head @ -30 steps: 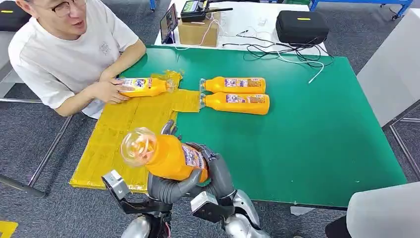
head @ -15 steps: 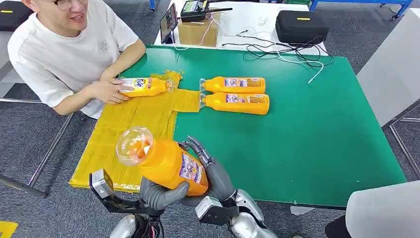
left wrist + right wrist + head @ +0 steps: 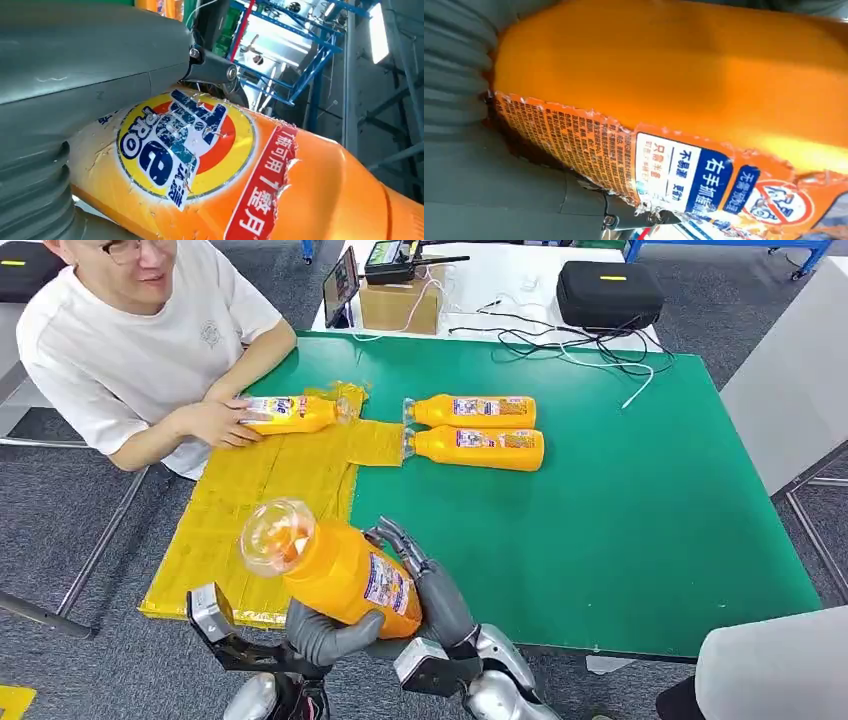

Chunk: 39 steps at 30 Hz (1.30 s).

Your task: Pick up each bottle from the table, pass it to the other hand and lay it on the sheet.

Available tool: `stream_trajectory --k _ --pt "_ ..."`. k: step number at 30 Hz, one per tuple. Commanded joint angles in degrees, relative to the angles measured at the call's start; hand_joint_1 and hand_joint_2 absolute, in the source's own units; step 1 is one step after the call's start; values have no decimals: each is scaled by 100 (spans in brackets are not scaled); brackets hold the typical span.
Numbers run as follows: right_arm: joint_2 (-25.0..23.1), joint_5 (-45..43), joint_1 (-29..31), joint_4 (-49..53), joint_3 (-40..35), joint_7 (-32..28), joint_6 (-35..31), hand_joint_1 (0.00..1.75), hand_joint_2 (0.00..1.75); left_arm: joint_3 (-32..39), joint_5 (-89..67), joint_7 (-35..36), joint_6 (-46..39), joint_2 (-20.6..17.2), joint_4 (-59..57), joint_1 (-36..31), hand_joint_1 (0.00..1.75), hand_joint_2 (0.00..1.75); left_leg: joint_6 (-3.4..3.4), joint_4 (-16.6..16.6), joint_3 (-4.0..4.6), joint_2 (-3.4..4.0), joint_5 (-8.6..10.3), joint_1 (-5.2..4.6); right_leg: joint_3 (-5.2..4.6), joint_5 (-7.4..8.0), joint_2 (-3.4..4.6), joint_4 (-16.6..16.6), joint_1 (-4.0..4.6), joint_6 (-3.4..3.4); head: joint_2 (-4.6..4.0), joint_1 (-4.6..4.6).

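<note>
4 orange bottles: 1 held up (image 3: 340, 570) near the yellow sheet (image 3: 250, 510), 1 on the sheet (image 3: 290, 414) (person's hand on it), 2 just beside the sheet (image 3: 470, 411) (image 3: 478, 448). 1 sheet, 1 person (image 3: 130, 340).

Orange bottle (image 3: 340, 565) aloft, tilted; 2 on table (image 3: 470, 411), 1 on yellow sheet (image 3: 260, 490), prob. flat.

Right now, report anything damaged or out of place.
The held bottle, gripped between the left hand and right hand, has a torn, peeling label with ragged edges. The yellow sheet is crumpled at its far corner. A person's hand rests on a bottle on the sheet.
</note>
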<state>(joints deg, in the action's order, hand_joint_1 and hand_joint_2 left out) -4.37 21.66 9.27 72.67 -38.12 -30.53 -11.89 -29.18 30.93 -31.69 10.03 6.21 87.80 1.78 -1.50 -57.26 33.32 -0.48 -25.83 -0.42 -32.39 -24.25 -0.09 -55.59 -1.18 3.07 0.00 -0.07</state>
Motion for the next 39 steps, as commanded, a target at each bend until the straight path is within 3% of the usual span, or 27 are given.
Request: stream_trajectory --k 1,4,9,10,12,14,19,21,23,25,31,32,33,39 --pt "63 172 -309 -24 78 223 -293 0 0 -45 -939 449 -1632 326 -537 -232 175 175 7 1 -9 -9 -2 6 15 -4 -11 5 7 -10 0 0" --pt "150 91 -584 213 333 275 -530 0 0 368 -1793 -111 -3645 498 -934 -500 175 175 5 3 -7 -19 1 4 16 -4 -21 6 5 -7 0 0" --pt "65 35 -863 279 895 127 -1062 0 0 766 -2253 -717 -4995 566 -1338 -641 175 175 8 5 -10 -18 2 3 17 -3 -21 7 4 -11 0 0" --pt "33 71 -907 273 1024 -33 -1180 0 0 1276 -3003 -831 -5003 831 -1449 -580 175 175 13 4 -17 -17 -1 9 26 -6 -21 8 10 -16 0 0" --pt "36 72 -923 265 1069 -71 -1217 0 0 1366 -3135 -831 -5003 878 -1493 -585 175 175 6 5 -10 -13 0 2 16 -2 -11 6 3 -8 0 0" --pt "-19 74 -930 203 1183 -134 -1274 0 0 2302 -4710 -831 -5003 1372 -1263 -487 175 175 11 0 -17 -2 -7 11 26 -3 -4 9 12 -15 0 -2" --pt "-54 43 -920 139 1259 -194 -1327 0 0 2655 -5138 -831 -5003 1379 -1286 -552 175 175 9 1 -11 5 -3 5 14 -1 2 4 6 -12 0 0" --pt "-77 18 -910 75 1279 -215 -1318 0 0 3092 -5586 -831 -5003 1379 -1293 -566 175 175 11 0 -11 4 -4 7 13 -2 1 2 8 -14 0 0" --pt "-98 19 -877 -32 1282 -271 -1335 0 0 3622 -6485 -780 -5003 1379 -1581 -732 175 175 14 2 -16 12 -4 9 16 0 8 6 11 -17 0 0" --pt "-131 -5 -844 -131 1343 -320 -1382 0 0 4086 -8211 -200 -5003 1379 -1684 -884 175 175 13 2 -16 4 -4 10 19 -2 1 5 12 -16 2 -2" --pt "-217 -38 -611 -316 1521 -373 -1276 0 0 4474 -10835 845 -5003 1379 -2546 -1478 175 175 9 6 -13 7 1 9 14 3 4 7 9 -11 0 -2" --pt "-231 -41 -573 -321 1523 -372 -1258 0 0 4288 -10319 792 -5003 830 -2824 -1514 175 175 12 1 -16 8 -3 13 19 1 3 6 13 -16 2 0" --pt "-241 -42 -563 -332 1529 -373 -1243 0 0 4309 -10885 1125 -5003 1208 -2823 -1583 175 175 10 3 -11 5 2 10 14 3 0 6 10 -12 0 0" --pt "-241 -42 -563 -332 1529 -373 -1243 0 0 4309 -10885 1125 -5003 1208 -2823 -1583 175 175 6 2 -10 -1 1 5 16 -1 -4 3 5 -10 0 2"
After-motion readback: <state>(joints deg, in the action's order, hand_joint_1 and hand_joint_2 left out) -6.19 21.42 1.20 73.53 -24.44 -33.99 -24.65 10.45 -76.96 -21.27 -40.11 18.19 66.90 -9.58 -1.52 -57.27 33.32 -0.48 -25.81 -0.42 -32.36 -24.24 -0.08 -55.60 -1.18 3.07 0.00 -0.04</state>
